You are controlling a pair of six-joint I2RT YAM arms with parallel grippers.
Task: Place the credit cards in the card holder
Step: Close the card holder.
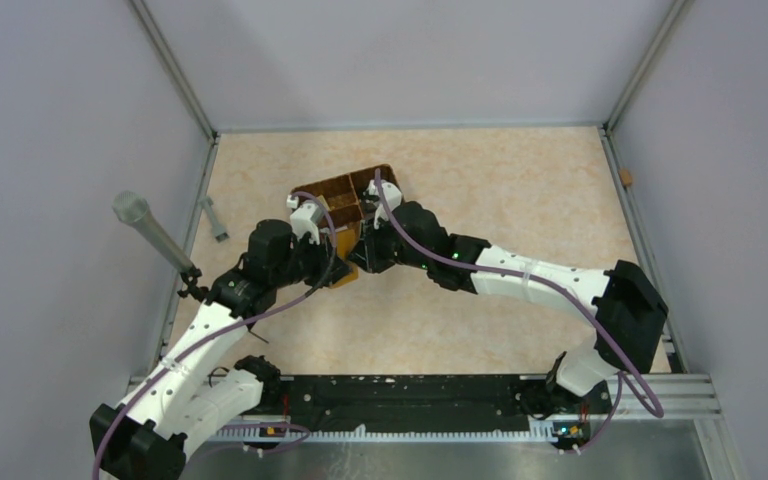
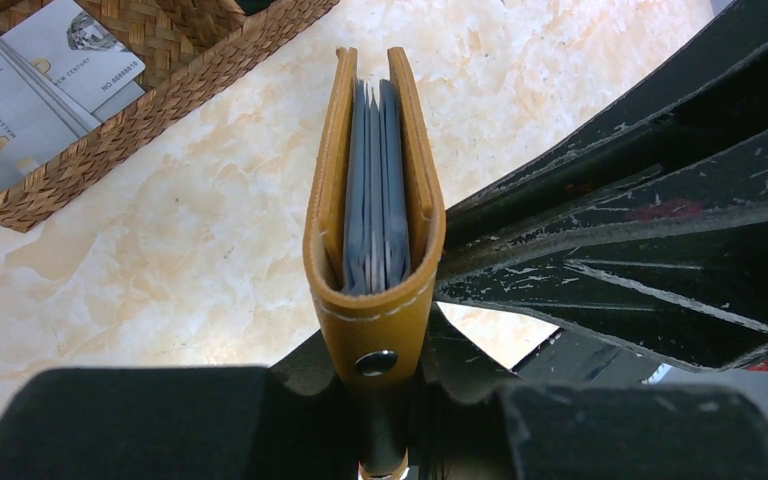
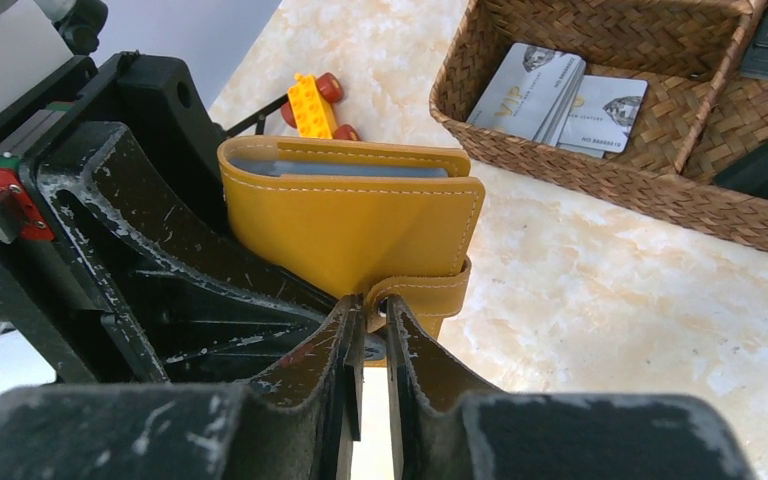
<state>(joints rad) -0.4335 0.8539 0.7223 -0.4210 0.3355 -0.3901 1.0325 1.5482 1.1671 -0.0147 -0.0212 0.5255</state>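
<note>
Card holder (image 3: 350,230) stands clenched in left fingers (image 3: 175,270); right fingers (image 3: 430,375) sit at its strap (image 3: 428,290), grip unclear.

- Top view: set high above the near edge of the pale marbled surface (image 1: 520,200), looking steeply down from far off. The flat mustard-orange leather wallet (image 1: 346,268) is mid-frame.
- Left wrist view: very close, facing the wallet's open edge end-on.
- Right wrist view: equally close, facing the wallet's broad side.
- Both wrist views share the wallet and, beyond it, the brown woven compartment basket (image 2: 160,110).
</note>
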